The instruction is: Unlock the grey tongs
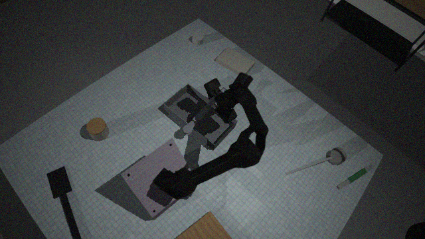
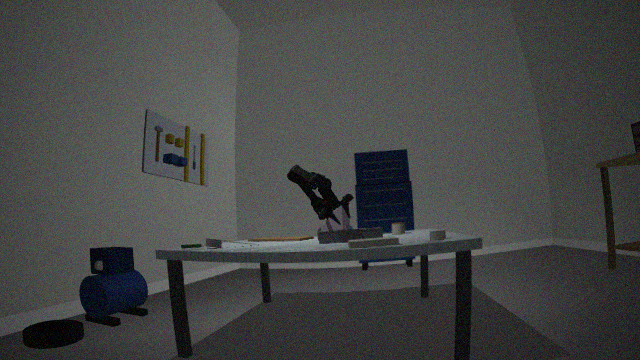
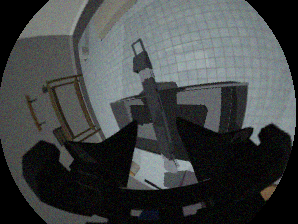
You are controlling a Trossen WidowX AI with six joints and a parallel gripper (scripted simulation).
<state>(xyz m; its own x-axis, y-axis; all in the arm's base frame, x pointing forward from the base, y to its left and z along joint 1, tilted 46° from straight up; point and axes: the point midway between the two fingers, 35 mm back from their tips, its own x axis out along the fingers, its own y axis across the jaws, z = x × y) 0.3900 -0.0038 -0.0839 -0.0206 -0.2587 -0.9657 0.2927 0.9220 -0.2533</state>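
The grey tongs [image 1: 188,127] [image 3: 156,102] lie across the roasting tin [image 1: 169,116] [image 2: 327,237]. A narrow loop shows at their far end in the wrist view, and the arm partly covers them in the top view. My gripper [image 3: 156,121] is open and empty above the tin. In the wrist view the tongs' bar runs through the gap between the fingertips, with no grip on it. Whether the fingers are level with the bar is hard to tell. The wooden board [image 1: 207,227] [image 2: 280,239] lies apart from the tin, partly cut off in the top view.
A pink plate [image 1: 157,169] with dark dots is near the arm's base. An orange-lidded jar [image 1: 97,127] stands left of the tin, and a beige slab [image 1: 235,60] behind it. A round holder [image 1: 336,156] with a stick and a green-ended rod [image 1: 358,175] are at the right.
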